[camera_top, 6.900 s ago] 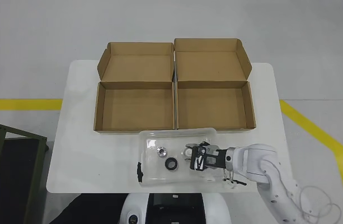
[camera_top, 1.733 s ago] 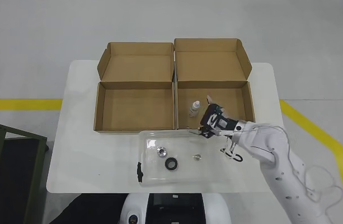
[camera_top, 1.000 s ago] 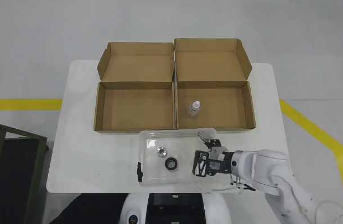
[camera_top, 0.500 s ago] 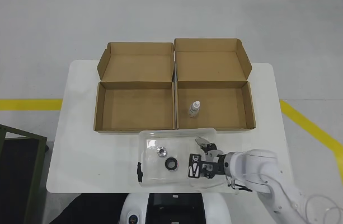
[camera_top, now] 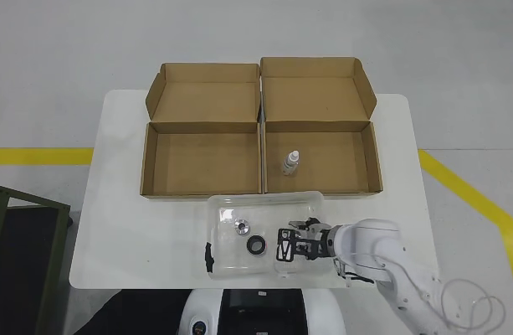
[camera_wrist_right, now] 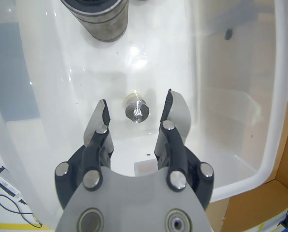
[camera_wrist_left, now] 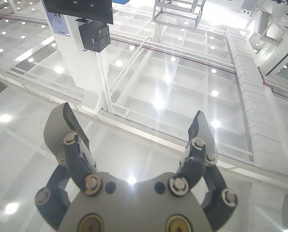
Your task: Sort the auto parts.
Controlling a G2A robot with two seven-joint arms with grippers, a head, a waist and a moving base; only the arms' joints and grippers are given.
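A clear plastic bin (camera_top: 223, 205) on the table holds a black-lined metal sleeve (camera_top: 256, 245), a grey flanged metal piece (camera_top: 240, 226) and a small silver stud (camera_wrist_right: 136, 111). My right gripper (camera_top: 284, 244) is down inside the bin, open, with the stud between its fingertips and untouched; the sleeve (camera_wrist_right: 101, 5) stands just beyond. A small white bottle (camera_top: 291, 161) stands upright in the right cardboard box (camera_top: 369, 159). The left cardboard box (camera_top: 151, 163) is empty. My left gripper (camera_wrist_left: 134, 124) is open, pointing up at the ceiling, holding nothing.
Both boxes sit side by side at the back of the white table (camera_top: 114, 218), lids folded back. A small black item (camera_top: 207, 255) lies by the bin's left front corner. Bare table lies left and right of the bin.
The right arm left the white bottle in the right box, came back to the bin, and has edged leftward and lowered around the small stud.
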